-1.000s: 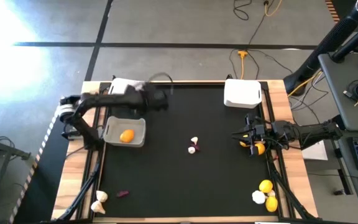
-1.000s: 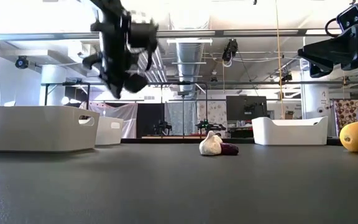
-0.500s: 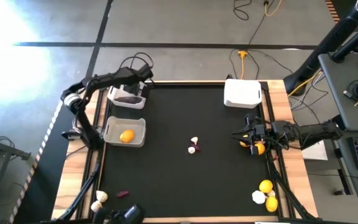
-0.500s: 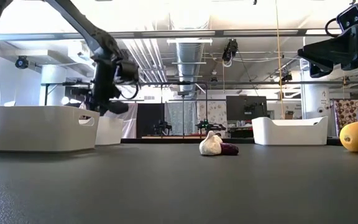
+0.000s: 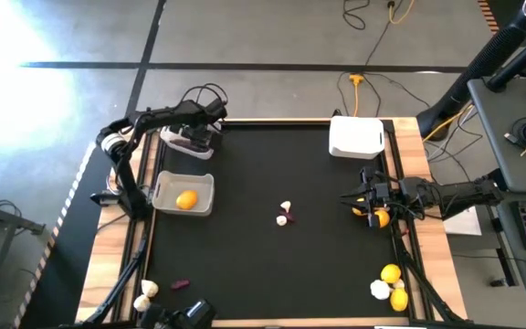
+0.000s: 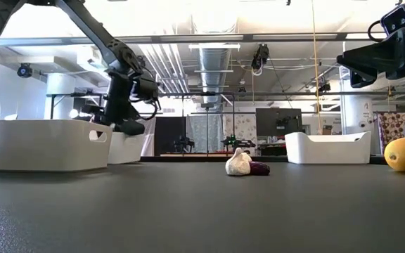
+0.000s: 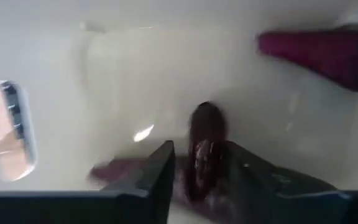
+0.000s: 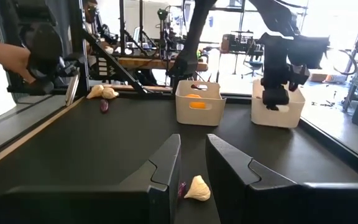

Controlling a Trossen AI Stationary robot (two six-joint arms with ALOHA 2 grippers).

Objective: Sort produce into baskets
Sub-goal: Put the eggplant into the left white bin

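Three white baskets stand on the black table: one at the far left point(image 5: 183, 143), one nearer with an orange point(image 5: 186, 199) in it point(image 5: 204, 186), and one at the far right point(image 5: 356, 137). My left gripper point(image 5: 205, 135) reaches down into the far-left basket, open. A blurred dark purple piece point(image 7: 205, 146) stands between its fingers, and another purple piece point(image 7: 331, 55) lies on the basket floor. My right gripper point(image 5: 352, 197) waits level at the right edge above a lemon point(image 5: 379, 217), slightly open and holding nothing. A garlic bulb point(image 5: 285, 208) and a purple piece point(image 5: 282, 219) lie mid-table. My left gripper comes at the dark purple piece point(image 7: 202, 134) from above, slanting down into the basket, with the piece upright between its two fingers. A gap shows between one finger point(image 7: 163, 168) and the piece. Whether the other finger touches it, I cannot tell.
Two lemons point(image 5: 390, 273) and a garlic bulb point(image 5: 379, 290) lie at the near right corner. A garlic bulb point(image 5: 146, 292) and a purple piece point(image 5: 180, 284) lie near left. A person's hand point(image 8: 8, 57) with a dark device point(image 5: 190, 315) is at the near edge.
My left gripper has swung toward the table's left edge, tipped downward and sunk into the far-left basket, and has kept almost still for the last half second. A dark device has come into view at the near edge. My right arm has kept still.
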